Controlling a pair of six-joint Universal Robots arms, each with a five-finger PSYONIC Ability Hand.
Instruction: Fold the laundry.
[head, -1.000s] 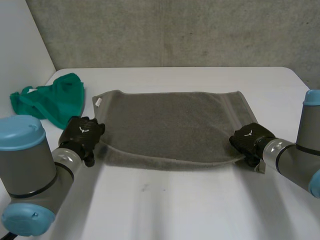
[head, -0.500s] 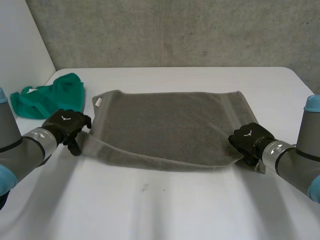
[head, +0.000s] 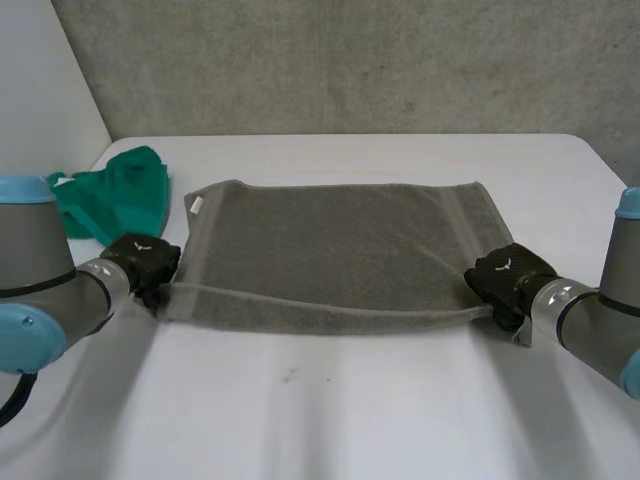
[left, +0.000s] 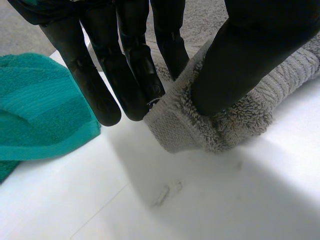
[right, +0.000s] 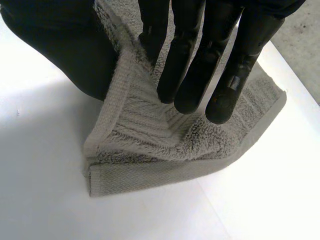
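- The left hand (head: 142, 262), beside a crumpled green cloth (head: 118, 195), has its fingers pinching the rectangular grey terry towel (head: 330, 235) at its near-left corner.
- The near edge, sagging earlier, now runs taut over the white worktop (head: 330, 410), so it looks ready to fold.
- The right hand (head: 510, 275) has its fingers pinching the near-right corner.

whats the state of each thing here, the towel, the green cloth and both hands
grey towel: spread out on the white table, near edge stretched between the two hands
green cloth: bunched in a heap, apart from the towel, held by neither hand
left hand: shut, pinching the towel's near left corner
right hand: shut, pinching the towel's near right corner
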